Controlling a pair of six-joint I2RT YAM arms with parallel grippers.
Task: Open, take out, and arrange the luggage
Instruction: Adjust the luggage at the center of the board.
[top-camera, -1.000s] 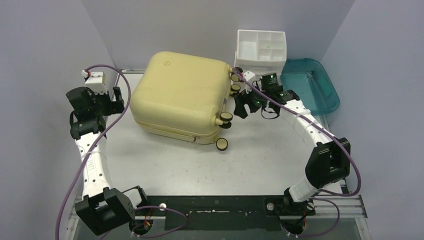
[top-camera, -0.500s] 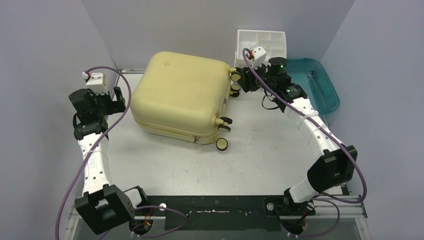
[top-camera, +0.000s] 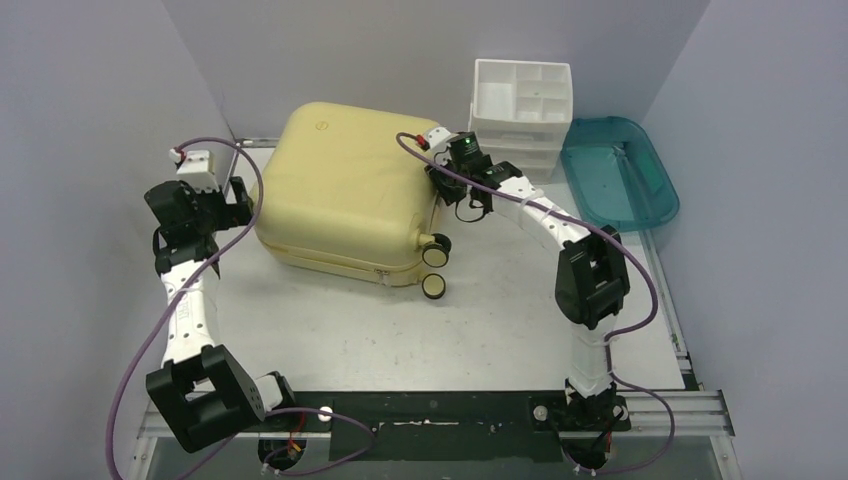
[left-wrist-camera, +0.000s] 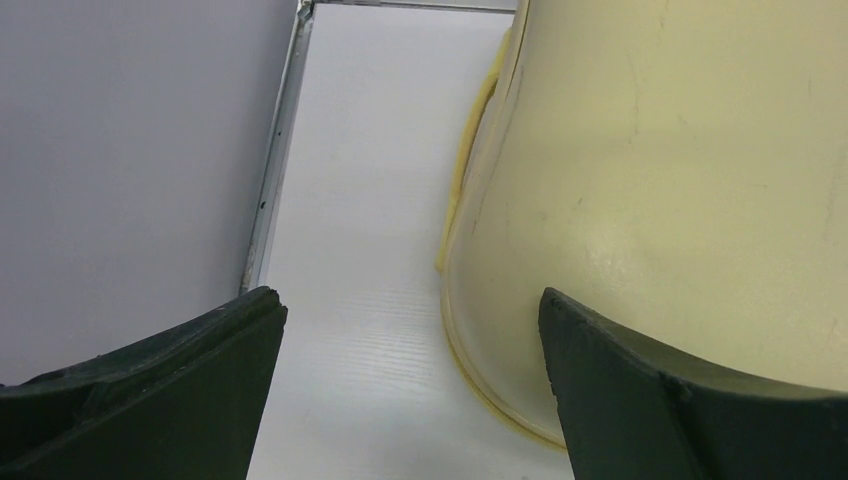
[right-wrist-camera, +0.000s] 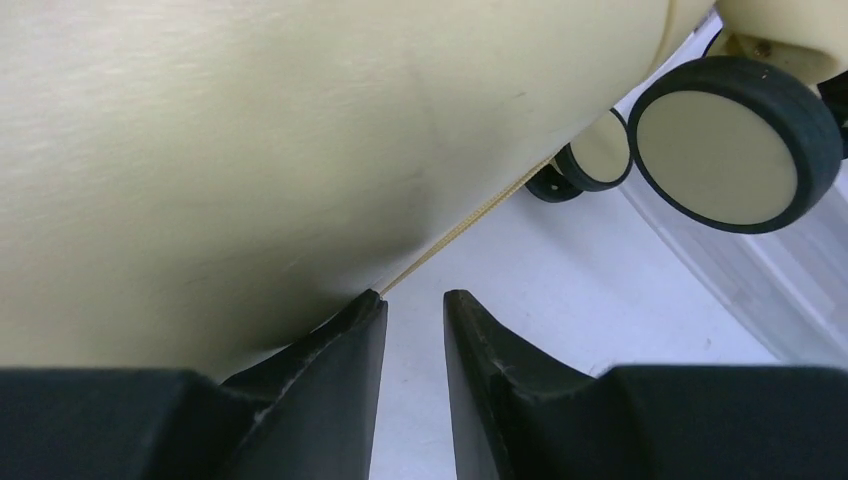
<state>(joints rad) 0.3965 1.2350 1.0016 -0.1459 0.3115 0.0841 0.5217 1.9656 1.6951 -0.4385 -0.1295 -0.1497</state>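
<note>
Top view, luggage: the luggage (top-camera: 345, 190) lies flat and closed on the far left part of the bench (top-camera: 480, 320), its wheels (top-camera: 433, 285) facing right.
Top view, left pincer: the left pincer (top-camera: 240, 200) is just beside the luggage's left side, with its fingers apart.
Top view, right pincer: the right pincer (top-camera: 438, 180) is at the luggage's far right corner, above the wheels; its gap cannot be judged from here.
Top view, other things: a white drawer organizer (top-camera: 520, 105) stands at the far edge, right of the luggage, and a teal tray (top-camera: 640, 195) lies right of that.
Left wrist view, pincer: the fingers (left-wrist-camera: 180, 390) are wide apart with nothing between them.
Left wrist view, luggage: the pale shell (left-wrist-camera: 680, 200) fills the right side, with bare bench (left-wrist-camera: 350, 200) and a grey wall (left-wrist-camera: 120, 150) to its left.
Right wrist view, pincer: the fingers (right-wrist-camera: 330, 400) are nearly together, with a narrow gap that shows only bench (right-wrist-camera: 520, 260).
Right wrist view, luggage: the shell (right-wrist-camera: 250, 150) fills the upper left; one fingertip sits at its seam (right-wrist-camera: 470, 225).
Right wrist view, wheels: two wheels (right-wrist-camera: 730, 145) show at upper right.
</note>
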